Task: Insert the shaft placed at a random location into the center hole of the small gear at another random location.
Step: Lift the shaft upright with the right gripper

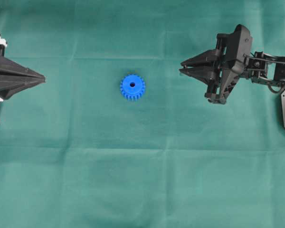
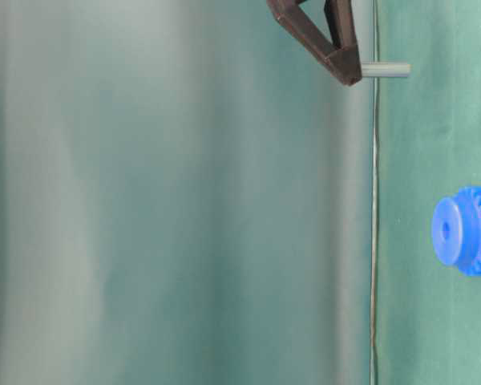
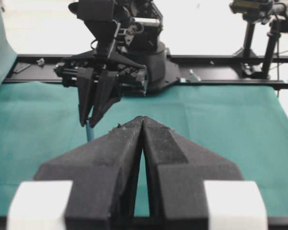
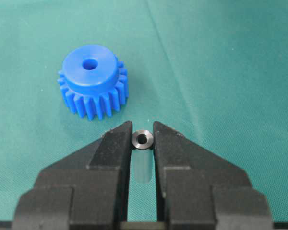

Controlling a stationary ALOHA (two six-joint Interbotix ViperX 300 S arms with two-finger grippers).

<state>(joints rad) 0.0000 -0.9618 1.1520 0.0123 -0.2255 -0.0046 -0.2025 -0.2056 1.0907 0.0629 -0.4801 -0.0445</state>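
Your right gripper (image 4: pixel 142 139) pinches the shaft (image 4: pixel 142 139) by its top only; a tilt could jam it on the gear (image 1: pixel 132 87). Left gripper (image 3: pixel 142 123) jaws shut, empty

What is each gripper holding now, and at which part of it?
The right gripper holds the shaft near its upper end; the rest hangs below the fingertips. The left gripper is shut and holds nothing.

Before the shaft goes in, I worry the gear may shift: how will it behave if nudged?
The small gear sits flat on the green cloth, broad and low, so it probably won't tip. It looks like light plastic, so a push off its center hole could slide it. On edge, it would likely roll.
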